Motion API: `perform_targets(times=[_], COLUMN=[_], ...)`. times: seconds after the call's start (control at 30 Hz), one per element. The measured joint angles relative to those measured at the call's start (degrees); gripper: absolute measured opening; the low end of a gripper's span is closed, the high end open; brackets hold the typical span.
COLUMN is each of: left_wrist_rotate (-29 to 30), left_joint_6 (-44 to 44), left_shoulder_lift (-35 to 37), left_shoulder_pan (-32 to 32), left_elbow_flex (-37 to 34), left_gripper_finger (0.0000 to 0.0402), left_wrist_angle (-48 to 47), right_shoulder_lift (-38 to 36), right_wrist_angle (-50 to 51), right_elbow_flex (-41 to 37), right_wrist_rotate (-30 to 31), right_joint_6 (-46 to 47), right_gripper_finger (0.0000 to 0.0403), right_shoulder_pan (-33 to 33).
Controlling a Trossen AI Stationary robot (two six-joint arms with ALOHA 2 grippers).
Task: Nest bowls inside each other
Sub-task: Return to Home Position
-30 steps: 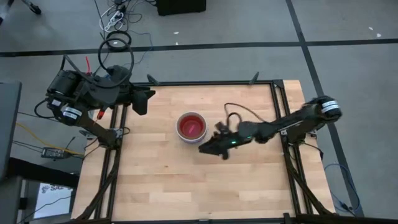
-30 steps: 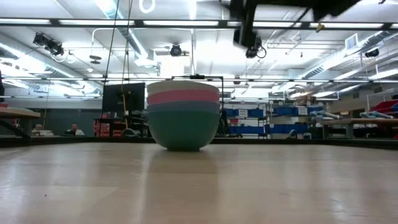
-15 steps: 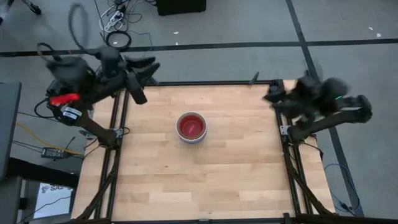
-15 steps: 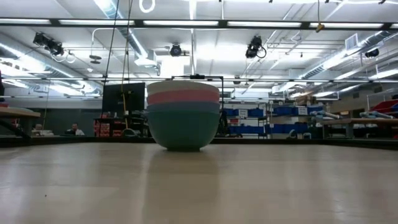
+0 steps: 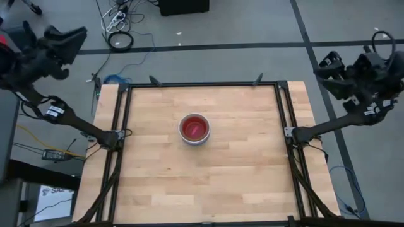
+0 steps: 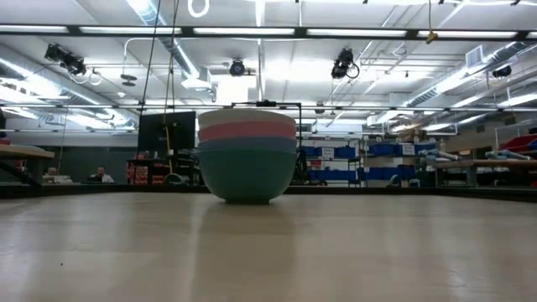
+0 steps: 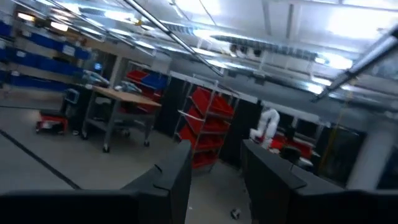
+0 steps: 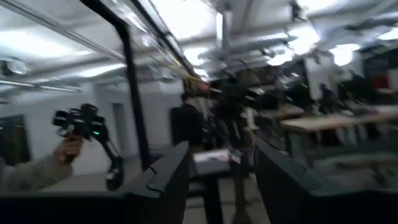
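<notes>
The bowls (image 5: 194,128) stand nested in one stack at the table's middle. From above I see a red bowl inside a white rim. The low view shows the white, pink, blue and teal walls (image 6: 247,155), with the teal bowl's base on the wood. My left gripper (image 5: 71,35) is raised beyond the table's far left corner, open and holding nothing (image 7: 214,168). My right gripper (image 5: 326,65) is raised beyond the far right corner, also open and holding nothing (image 8: 221,163). Both wrist views look out into the room.
The wooden table top (image 5: 202,183) is framed by black rails (image 5: 202,84). Cables (image 5: 118,39) lie on the floor behind the far edge. In the right wrist view a person's hand holds a dark device (image 8: 78,124) out in the room.
My right gripper has drawn back from beside the bowl stack, rising and swinging toward the table's right edge until it is past the far right corner. My left gripper has risen and swung away past the far left corner, tipping upward. The bowls have stayed put.
</notes>
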State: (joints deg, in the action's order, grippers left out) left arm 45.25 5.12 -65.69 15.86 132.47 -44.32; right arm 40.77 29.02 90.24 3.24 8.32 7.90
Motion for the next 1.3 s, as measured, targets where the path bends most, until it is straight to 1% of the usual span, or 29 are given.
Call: perform_targets(times=[0.07,0.13,0.2,0.23,0.27,0.3,0.4,0.43,0.6,0.73,0.9,1.0,1.1,1.23,1.3], left_wrist_rotate=[-1.0,-0.9,1.0,2.3,3.4,4.2,4.9,4.9,4.6,3.2,-0.3,-0.6,-0.2,4.8,6.4], left_joint_6=[0.8,2.0,3.9,4.7,5.8,6.6,8.4,8.7,8.9,8.9,4.4,4.5,5.8,5.9,5.6], left_shoulder_lift=[1.7,3.3,4.9,5.7,6.4,7.2,10.2,11.3,18.9,27.2,37.2,41.0,43.4,44.0,43.9], left_shoulder_pan=[0.0,0.0,0.0,0.0,0.0,0.0,0.0,0.0,0.0,0.0,0.0,0.0,0.0,-0.1,-0.1], left_elbow_flex=[-1.1,-2.7,-5.3,-6.9,-8.8,-10.9,-18.1,-20.7,-35.8,-48.4,-62.3,-68.0,-72.3,-75.0,-75.9], left_gripper_finger=[0.0147,0.0147,0.0147,0.0147,0.0147,0.0147,0.0147,0.0147,0.0147,0.0147,0.0147,0.0147,0.0147,0.0147,0.0147], left_wrist_angle=[-2.3,-4.8,-6.8,-7.5,-7.8,-7.8,-6.4,-5.1,3.0,11.5,23.1,24.9,25.4,25.3,25.0], right_shoulder_lift=[-0.3,-1.1,-2.1,-2.7,-3.3,-3.8,-4.4,-4.4,-4.9,-4.9,-6.5,-7.4,-7.9,-7.8,-7.5], right_wrist_angle=[2.3,3.7,3.9,3.8,3.8,3.9,4.0,3.9,4.8,5.1,2.6,0.9,0.0,-2.7,-6.1], right_elbow_flex=[0.5,0.6,0.6,0.6,0.7,0.8,0.7,0.7,0.4,-1.6,-3.4,-4.9,-6.6,-10.0,-13.2], right_wrist_rotate=[3.3,8.4,14.1,15.6,15.7,14.3,6.5,5.9,6.3,7.0,8.0,9.7,11.0,12.7,12.7], right_joint_6=[0.7,1.2,2.8,4.9,6.2,6.1,2.7,2.2,2.1,2.6,2.5,1.3,0.8,0.6,0.6], right_gripper_finger=[0.0168,0.0168,0.0168,0.0168,0.0168,0.0168,0.0168,0.0168,0.0168,0.0168,0.0168,0.0168,0.0168,0.0168,0.0168], right_shoulder_pan=[0.0,0.0,0.0,0.0,0.0,0.0,0.4,0.7,0.7,0.7,0.7,0.7,0.7,0.7,0.7])
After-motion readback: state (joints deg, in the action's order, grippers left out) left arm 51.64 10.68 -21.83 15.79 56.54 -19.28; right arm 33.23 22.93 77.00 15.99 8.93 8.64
